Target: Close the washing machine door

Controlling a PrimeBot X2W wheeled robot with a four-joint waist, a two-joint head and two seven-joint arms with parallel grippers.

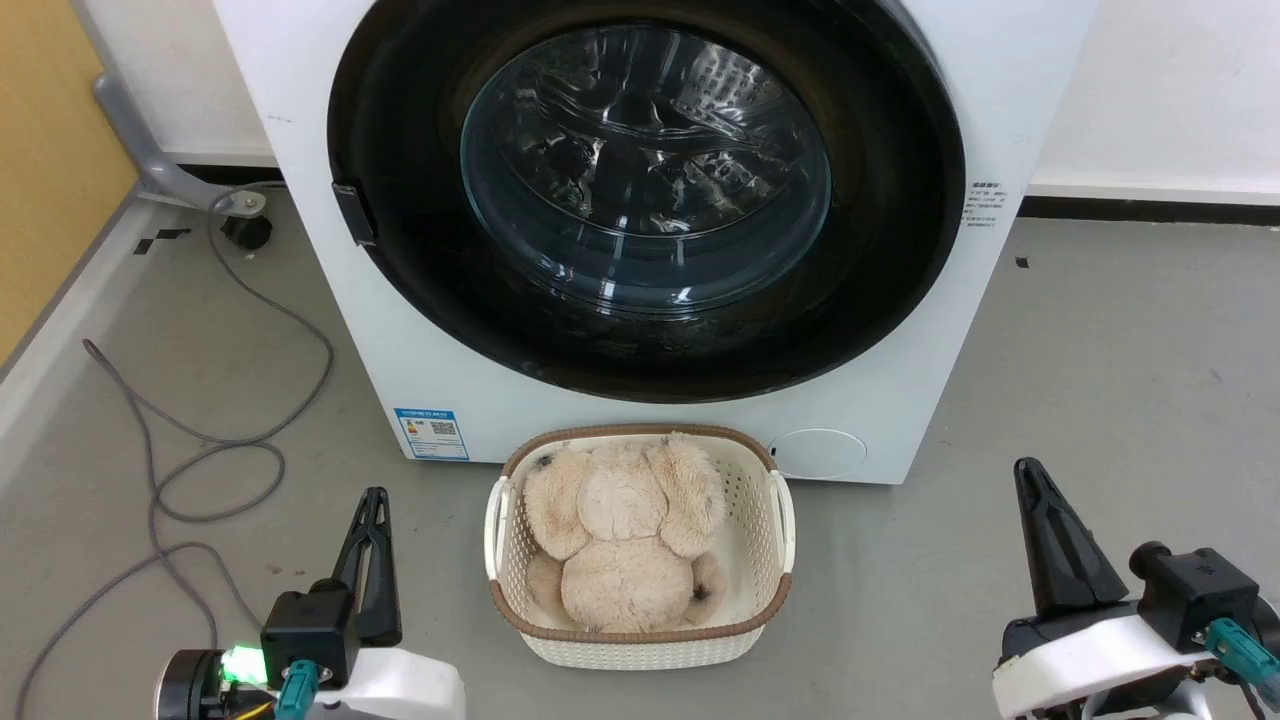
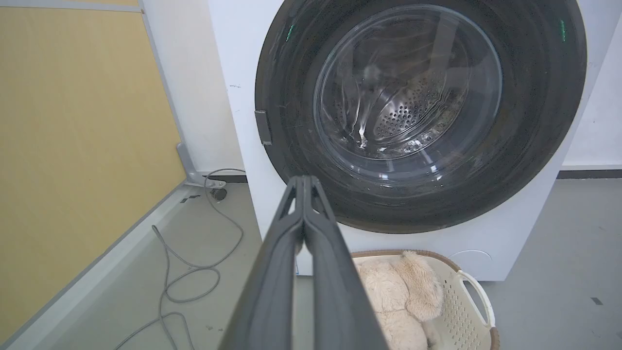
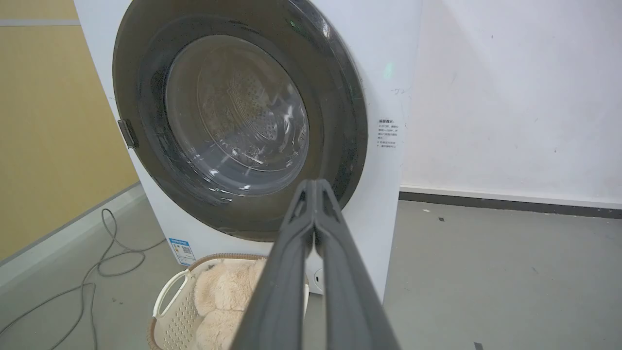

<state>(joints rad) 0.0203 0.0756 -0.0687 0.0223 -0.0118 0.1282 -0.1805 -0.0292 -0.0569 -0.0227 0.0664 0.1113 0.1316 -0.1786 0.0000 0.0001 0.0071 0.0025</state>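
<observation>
Both arms' jaws sit pressed together (empty), well short of the flush washing machine door (image 1: 645,170).

At 12 o'clock we find the white basket (image 1: 503,560) with the plush toy (image 1: 625,540), standing just before the washing machine (image 1: 900,390) and blocking the low way. Above it, the path to the washing machine door (image 1: 400,200) is free. At 10 o'clock a grey cable (image 1: 330,360) lies. At 2 o'clock the floor (image 1: 1100,380) is open.
</observation>
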